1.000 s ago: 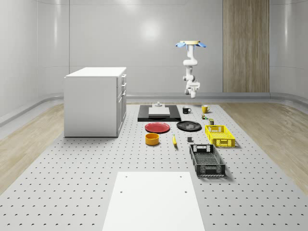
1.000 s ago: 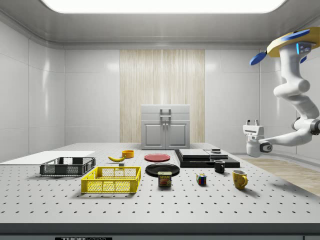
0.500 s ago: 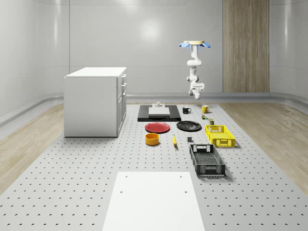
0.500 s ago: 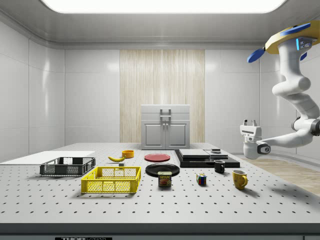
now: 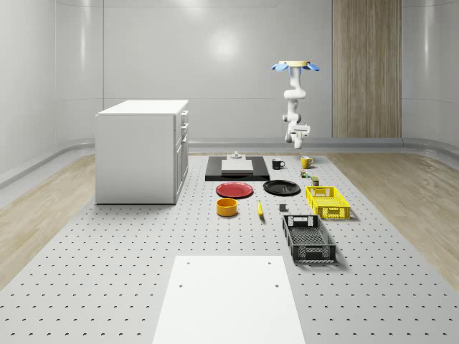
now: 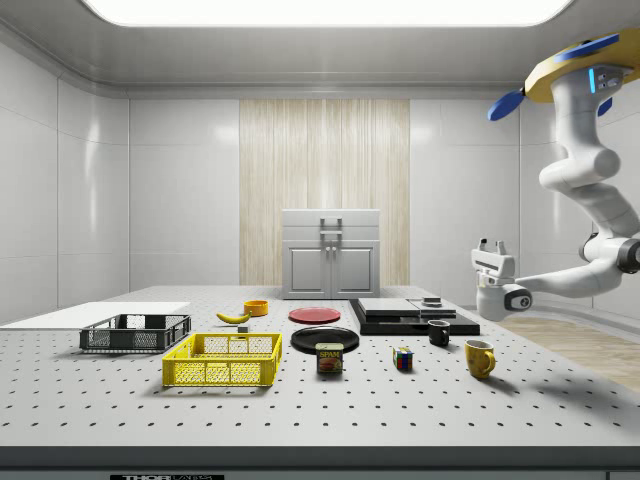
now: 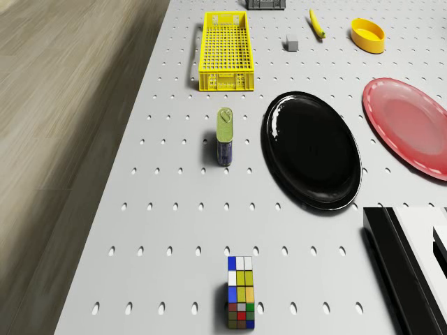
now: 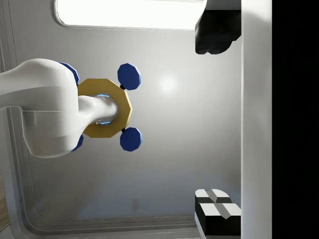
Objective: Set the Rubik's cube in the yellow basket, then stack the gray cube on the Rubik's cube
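1. The drone (image 6: 585, 68) hovers high over the far right end of the table (image 6: 300, 410) in the side view, its arm bent down and reaching toward that view's left.
2. The gripper (image 6: 489, 247) hangs in the air with its fingers pointing upward, above and a little to the right of the yellow mug (image 6: 479, 357) in the side view, touching nothing.
3. In the wrist view the two fingertips (image 8: 217, 30) stand well apart, so the pincer is wide and holds nothing.
4. The Rubik's cube (image 6: 402, 358) lies on the table well below the gripper and to its left in the side view, between the Spam can (image 6: 330, 357) and the yellow mug.
5. The yellow basket (image 6: 224, 360) sits further left in the side view, beyond the can, and the drone view shows it with nothing inside.
6. The gray cube (image 7: 292, 44) rests on the table just beside the basket's far end, near the banana (image 7: 317, 22).
7. A black plate (image 7: 311, 149) lies beside the can, with a red plate (image 7: 407, 125) past it; a black mug (image 6: 439, 332) stands behind the Rubik's cube.
8. Open air separates the gripper from the Rubik's cube; the yellow mug is the nearest thing beneath the pincer.
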Motion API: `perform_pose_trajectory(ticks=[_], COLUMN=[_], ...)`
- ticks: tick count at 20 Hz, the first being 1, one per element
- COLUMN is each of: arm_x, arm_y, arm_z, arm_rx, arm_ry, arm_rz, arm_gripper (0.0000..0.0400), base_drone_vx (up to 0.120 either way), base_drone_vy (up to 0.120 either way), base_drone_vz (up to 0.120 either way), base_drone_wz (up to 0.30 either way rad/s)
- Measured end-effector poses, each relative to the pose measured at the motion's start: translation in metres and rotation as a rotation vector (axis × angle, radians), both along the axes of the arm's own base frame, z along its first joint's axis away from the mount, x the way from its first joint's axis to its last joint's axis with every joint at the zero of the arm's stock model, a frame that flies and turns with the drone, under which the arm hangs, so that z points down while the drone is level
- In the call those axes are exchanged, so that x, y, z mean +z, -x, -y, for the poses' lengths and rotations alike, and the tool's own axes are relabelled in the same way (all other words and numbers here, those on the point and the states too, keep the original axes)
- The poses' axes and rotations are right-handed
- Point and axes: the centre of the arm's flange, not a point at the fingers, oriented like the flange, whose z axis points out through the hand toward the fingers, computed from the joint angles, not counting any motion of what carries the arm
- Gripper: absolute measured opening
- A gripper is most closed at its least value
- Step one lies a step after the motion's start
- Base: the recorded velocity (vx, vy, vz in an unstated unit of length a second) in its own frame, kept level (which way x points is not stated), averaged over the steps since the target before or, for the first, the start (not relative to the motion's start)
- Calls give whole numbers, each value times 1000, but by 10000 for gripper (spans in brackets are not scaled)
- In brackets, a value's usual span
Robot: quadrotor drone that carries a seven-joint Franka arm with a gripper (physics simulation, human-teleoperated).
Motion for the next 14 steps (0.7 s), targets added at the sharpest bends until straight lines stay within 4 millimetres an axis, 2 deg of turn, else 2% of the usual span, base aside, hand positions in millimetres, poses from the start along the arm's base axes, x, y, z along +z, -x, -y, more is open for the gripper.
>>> perform_pose_trajectory(ticks=[4,8,11,14], arm_x=[-2,-11,-30,-66], arm_y=[0,0,0,-1], arm_z=[-12,-34,-58,-80], arm_rx=[-4,-11,-20,-33], arm_ry=[125,364,666,1095], arm_rz=[3,5,6,6], arm_gripper=[400,400,400,400], base_drone_vx=[120,120,120,120], base_drone_vy=[0,0,0,0], base_drone_vz=[0,0,0,-67], base_drone_wz=[0,0,0,0])
